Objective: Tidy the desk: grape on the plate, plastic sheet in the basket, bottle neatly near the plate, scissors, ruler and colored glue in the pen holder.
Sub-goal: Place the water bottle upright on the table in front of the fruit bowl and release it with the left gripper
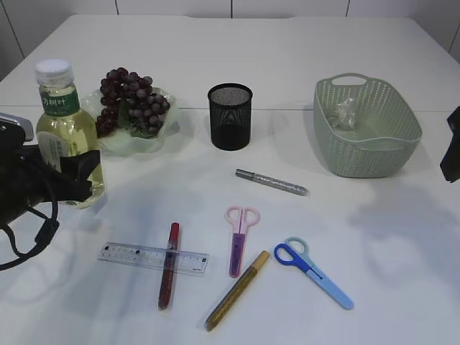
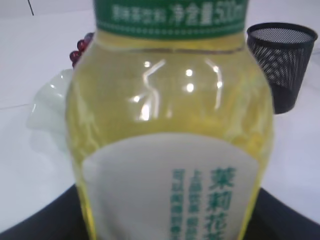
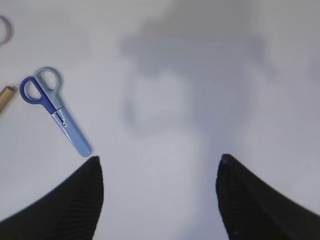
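Observation:
The yellow-green bottle [image 1: 57, 122] stands upright beside the plate [image 1: 136, 146], which holds the grape [image 1: 129, 97]. My left gripper [image 1: 75, 176] is shut on the bottle, which fills the left wrist view [image 2: 170, 125]. The crumpled plastic sheet [image 1: 345, 113] lies in the green basket [image 1: 402, 108]. Pink scissors [image 1: 240, 237], blue scissors [image 1: 313, 272], a clear ruler [image 1: 144, 257] and red [image 1: 169, 264], gold [image 1: 237, 290] and silver [image 1: 272, 182] glue pens lie on the table. The red pen lies across the ruler. My right gripper [image 3: 160, 165] hangs open over bare table, right of the blue scissors [image 3: 55, 110].
The black mesh pen holder [image 1: 230, 116] stands upright behind the loose items, between plate and basket. In the exterior view only a dark sliver of the right arm [image 1: 453, 144] shows, at the right edge.

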